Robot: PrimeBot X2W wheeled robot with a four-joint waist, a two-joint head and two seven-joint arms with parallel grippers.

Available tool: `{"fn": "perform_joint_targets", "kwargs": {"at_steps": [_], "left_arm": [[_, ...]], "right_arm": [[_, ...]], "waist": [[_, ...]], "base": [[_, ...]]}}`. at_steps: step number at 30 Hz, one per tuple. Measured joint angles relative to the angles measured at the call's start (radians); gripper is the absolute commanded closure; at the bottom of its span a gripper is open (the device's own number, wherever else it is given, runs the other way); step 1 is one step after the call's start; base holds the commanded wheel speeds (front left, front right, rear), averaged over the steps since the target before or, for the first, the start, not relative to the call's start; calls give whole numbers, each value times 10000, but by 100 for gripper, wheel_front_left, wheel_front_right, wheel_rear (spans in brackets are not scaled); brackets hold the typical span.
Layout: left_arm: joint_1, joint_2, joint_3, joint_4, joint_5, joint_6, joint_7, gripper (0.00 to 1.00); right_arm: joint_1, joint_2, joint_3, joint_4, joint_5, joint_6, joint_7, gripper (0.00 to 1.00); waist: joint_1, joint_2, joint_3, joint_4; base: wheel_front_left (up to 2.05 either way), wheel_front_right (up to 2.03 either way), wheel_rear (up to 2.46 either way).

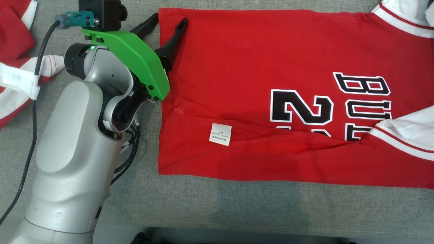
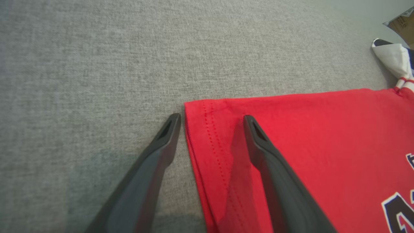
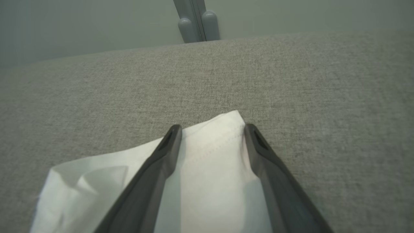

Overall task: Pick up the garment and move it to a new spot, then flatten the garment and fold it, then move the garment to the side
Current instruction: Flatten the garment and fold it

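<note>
The red garment lies spread on the grey cloth table, with black-and-white lettering and white sleeves toward the right. My left gripper stands open at its far left hem corner. In the left wrist view the left gripper straddles that corner of the garment: one finger over the grey cloth, the other over the red fabric. My right gripper is open too, with a white sleeve lying between its fingers on the table.
Other red-and-white clothes are heaped at the left edge, beside my left arm's cable. A white label sits on the garment. The table's front edge runs along the bottom. A grey post stands beyond the far edge.
</note>
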Motion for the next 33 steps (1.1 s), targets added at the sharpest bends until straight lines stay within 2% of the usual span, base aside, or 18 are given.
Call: {"fn": "perform_joint_targets", "kwargs": {"at_steps": [9,10,11,12,13,14,15,16,24,33], "left_arm": [[-295,-12,-42,476,31,-142,-174,0],[-325,-15,-81,527,29,-169,-174,0],[-356,-19,-100,591,27,-176,-173,0],[-382,-29,-105,652,23,-192,-174,11],[-408,-29,-104,711,19,-228,-174,52],[-430,-25,-104,759,12,-261,-174,69],[-455,-25,-105,798,-4,-263,-174,97],[-472,-25,-107,846,-31,-305,-173,100],[-532,-42,-107,1216,-104,-525,-234,100],[-490,86,56,1501,-105,-694,-546,100]], "right_arm": [[-253,98,105,476,-4,230,-94,0],[-290,121,136,531,-4,270,-90,38],[-328,153,159,583,0,305,-86,38],[-356,192,176,639,0,336,-86,58],[-365,213,184,688,0,364,-86,76],[-369,236,196,736,0,412,-86,95],[-376,253,196,786,2,418,-86,100],[-387,270,201,832,2,430,-86,100],[-492,418,290,1093,4,704,-136,100],[-447,715,458,729,25,1127,-909,100]], "waist": [[0,0,-2,-50],[0,0,-5,-58],[0,0,-9,-67],[0,0,-13,-74],[0,0,-18,-80],[0,0,-23,-84],[0,0,-29,-88],[0,0,-36,-91],[0,0,-141,-120],[0,0,-449,-390]], "base": [[0,0,0],[0,0,0],[0,0,0],[0,0,0],[0,0,0],[0,0,0],[0,0,0],[0,0,0],[0,0,0],[0,0,0]]}}
